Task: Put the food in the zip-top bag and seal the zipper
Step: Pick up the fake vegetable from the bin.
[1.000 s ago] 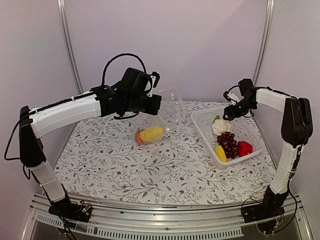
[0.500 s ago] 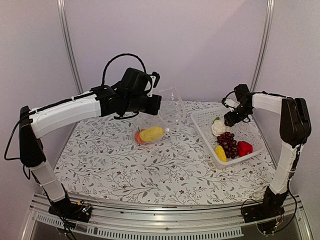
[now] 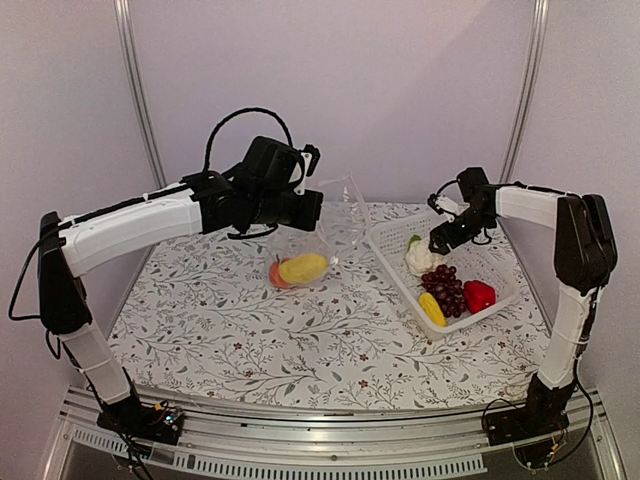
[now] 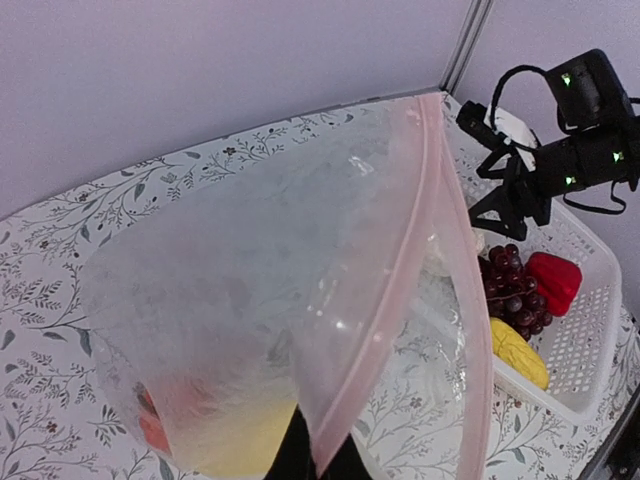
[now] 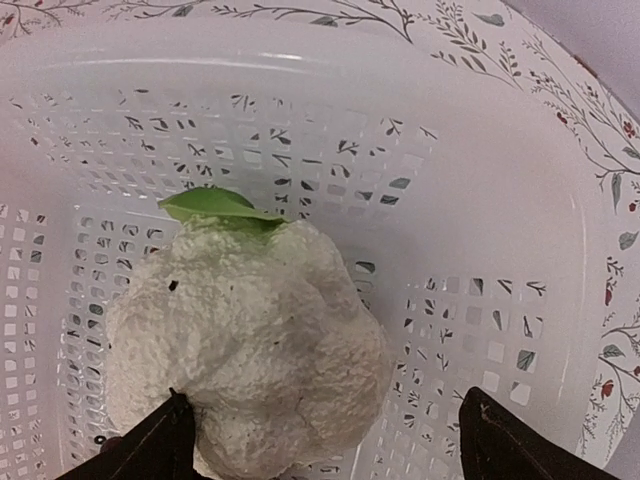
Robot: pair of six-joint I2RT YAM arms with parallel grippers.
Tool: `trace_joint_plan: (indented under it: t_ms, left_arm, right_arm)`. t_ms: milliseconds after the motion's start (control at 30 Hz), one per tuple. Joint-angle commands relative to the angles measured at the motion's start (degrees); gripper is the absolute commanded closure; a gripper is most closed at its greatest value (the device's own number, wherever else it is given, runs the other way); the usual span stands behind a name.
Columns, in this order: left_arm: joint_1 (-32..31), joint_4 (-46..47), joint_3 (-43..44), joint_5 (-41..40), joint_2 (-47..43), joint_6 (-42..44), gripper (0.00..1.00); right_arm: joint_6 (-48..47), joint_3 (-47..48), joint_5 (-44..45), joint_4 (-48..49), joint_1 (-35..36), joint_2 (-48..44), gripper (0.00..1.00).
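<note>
- Top external view: the zip-top bag is held up over the middle of the table by the left gripper, which is pinched on the bag's mouth edge. A yellow piece and an orange piece are seen lying in its bottom.
- The rest of the food lies in the white basket to the right: the cauliflower, grapes, red piece and second yellow piece. The right gripper is poised just above the cauliflower at the basket's far end. The right arm is plainly the nearer one, the left being taken up with the bag.
- Left wrist view: the zipper is seen unsealed, its two pinkish strips parted into a wide mouth, with the basket and right gripper beyond it to the right. The left fingers are mostly hidden at the lower edge, closed on one strip.
- Right wrist view: the jaws are spread, with the cauliflower below and between them, its green leaf pointing away from the wrist. It is not centred: the fingertip at the picture's left is touching or nearly touching its flank, while the other is well clear over bare lattice. A small sideways shift is judged necessary before closing, followed by a carry leftward to the open mouth.
</note>
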Motion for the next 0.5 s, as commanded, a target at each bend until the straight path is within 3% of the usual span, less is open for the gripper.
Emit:
trace_joint_plan:
  t_ms: [0, 267, 467]
  left_arm:
    - [0.3, 0.5, -0.8, 0.1, -0.5, -0.1, 1.0]
    - [0.4, 0.4, -1.0, -0.1, -0.5, 0.1, 1.0]
    - [0.5, 0.3, -1.1, -0.2, -0.5, 0.0, 1.0]
  right_arm:
    - [1.4, 1.5, -10.0, -6.4, 0.5, 4.6, 0.09]
    - [3.1, 4.0, -16.7, -8.7, 0.4, 7.1, 0.08]
    - [4.1, 6.5, -27.4, -11.8, -1.1, 10.2, 0.1]
